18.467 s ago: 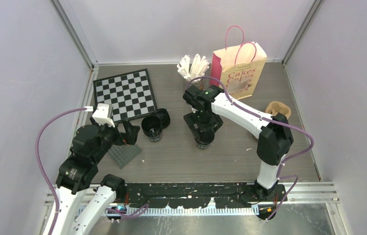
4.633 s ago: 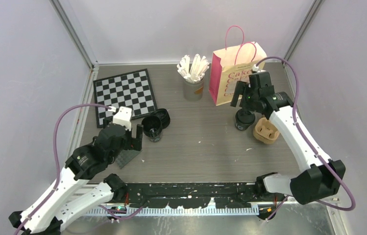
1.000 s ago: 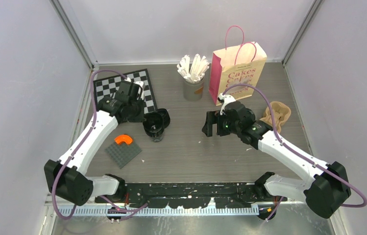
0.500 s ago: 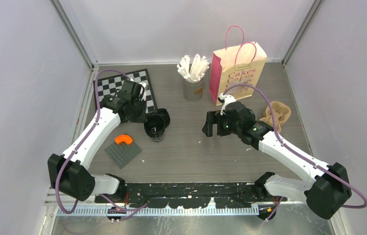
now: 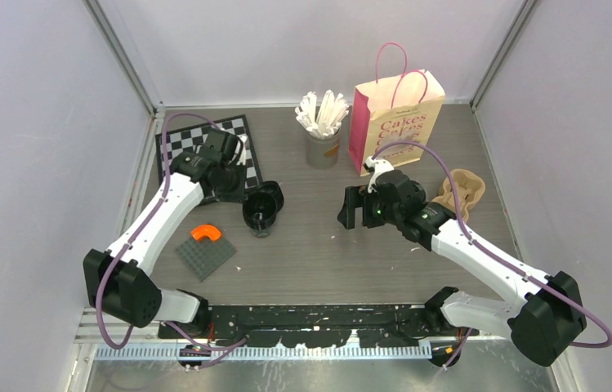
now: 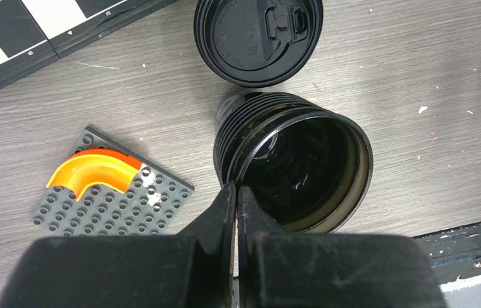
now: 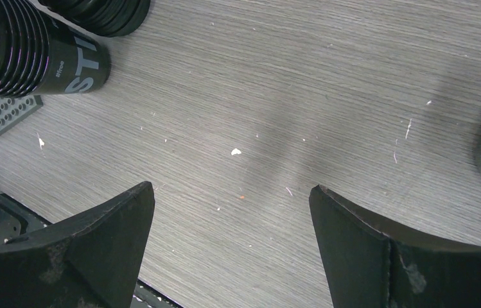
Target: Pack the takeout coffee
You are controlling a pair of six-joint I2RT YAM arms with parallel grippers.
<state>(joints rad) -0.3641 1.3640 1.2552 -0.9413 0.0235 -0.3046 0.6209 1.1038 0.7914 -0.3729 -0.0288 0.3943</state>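
A stack of black takeout coffee cups (image 5: 260,216) stands open on the table with no lid on. A stack of round black lids (image 5: 271,194) lies flat just behind it. In the left wrist view my left gripper (image 6: 236,192) is shut on the near rim of the top cup (image 6: 302,167), one finger outside the wall and one inside. The lids lie beyond it. My right gripper (image 5: 350,208) hangs open over bare table right of the cups, nothing between its fingers (image 7: 231,187). The same cups show at that view's top left.
The pink paper bag (image 5: 396,122) stands at the back, with a grey cup of white sticks (image 5: 323,143) to its left. A brown pulp carrier (image 5: 459,189) lies to the right. The chessboard (image 5: 204,147) and a grey studded plate (image 5: 207,255) bearing an orange curved piece (image 5: 204,233) lie left.
My left gripper has closed on the top cup's rim and its wrist has swung slightly right. The top cup has shifted a touch to the right. The right arm has not moved.
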